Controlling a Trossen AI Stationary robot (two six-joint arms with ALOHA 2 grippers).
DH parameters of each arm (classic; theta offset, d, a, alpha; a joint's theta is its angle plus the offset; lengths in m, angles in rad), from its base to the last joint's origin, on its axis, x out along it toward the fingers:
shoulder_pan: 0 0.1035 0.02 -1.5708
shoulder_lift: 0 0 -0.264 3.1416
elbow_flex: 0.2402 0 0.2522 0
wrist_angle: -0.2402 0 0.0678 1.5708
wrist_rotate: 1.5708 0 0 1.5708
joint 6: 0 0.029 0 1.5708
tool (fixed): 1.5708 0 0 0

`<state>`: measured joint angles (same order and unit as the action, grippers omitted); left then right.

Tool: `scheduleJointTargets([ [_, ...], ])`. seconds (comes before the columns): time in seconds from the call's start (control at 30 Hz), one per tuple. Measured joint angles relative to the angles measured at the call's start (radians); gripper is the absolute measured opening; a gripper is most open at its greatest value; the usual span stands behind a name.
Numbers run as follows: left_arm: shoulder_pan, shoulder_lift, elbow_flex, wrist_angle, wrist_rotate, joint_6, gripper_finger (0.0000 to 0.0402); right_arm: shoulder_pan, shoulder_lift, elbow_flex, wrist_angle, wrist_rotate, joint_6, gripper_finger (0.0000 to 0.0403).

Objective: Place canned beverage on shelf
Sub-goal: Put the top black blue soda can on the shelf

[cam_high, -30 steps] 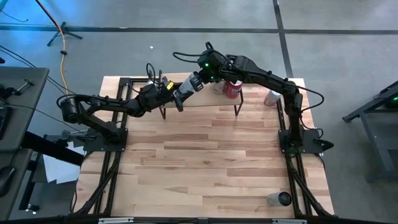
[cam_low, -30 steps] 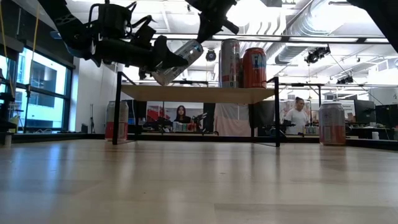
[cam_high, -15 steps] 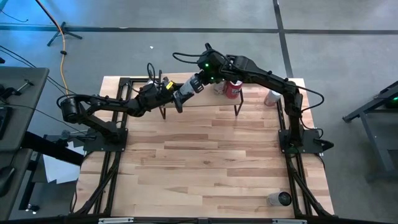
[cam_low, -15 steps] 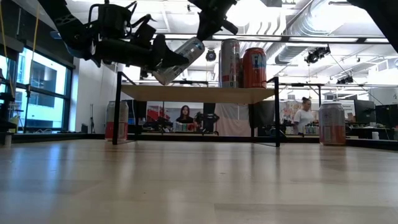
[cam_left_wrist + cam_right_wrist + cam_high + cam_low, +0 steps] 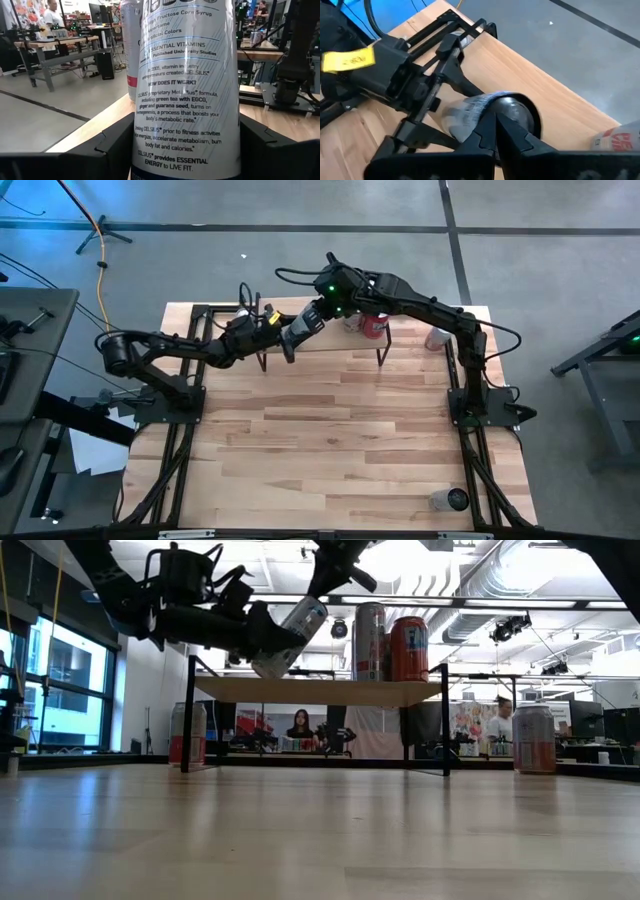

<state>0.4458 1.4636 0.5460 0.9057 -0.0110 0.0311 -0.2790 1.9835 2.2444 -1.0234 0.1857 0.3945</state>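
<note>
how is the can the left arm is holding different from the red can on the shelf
The held can is silvery white and tilted, lifted clear above the shelf, clamped in the left gripper with the right gripper at its top end. The red can is red, upright, standing on the shelf's plank with no gripper on it. Both are drink cans.

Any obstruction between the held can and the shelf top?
Nothing visible. The white-and-silver can in the left gripper hangs tilted over the bare left part of the wood-topped shelf; two upright cans occupy the right part.
</note>
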Motion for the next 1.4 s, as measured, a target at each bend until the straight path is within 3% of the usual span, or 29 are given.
scheduleJointTargets([
  [0.93, -0.001, 0.014, 0.0, 0.029, -0.005, -0.006, 0.0235, 0.006, 0.0, 0.0, 0.014, -0.005, 0.024, 0.0],
  [1.4, -0.001, 0.014, 0.0, 0.041, -0.006, 0.0, 0.0334, 0.012, 0.017, -0.002, 0.065, -0.039, 0.015, 0.0],
])
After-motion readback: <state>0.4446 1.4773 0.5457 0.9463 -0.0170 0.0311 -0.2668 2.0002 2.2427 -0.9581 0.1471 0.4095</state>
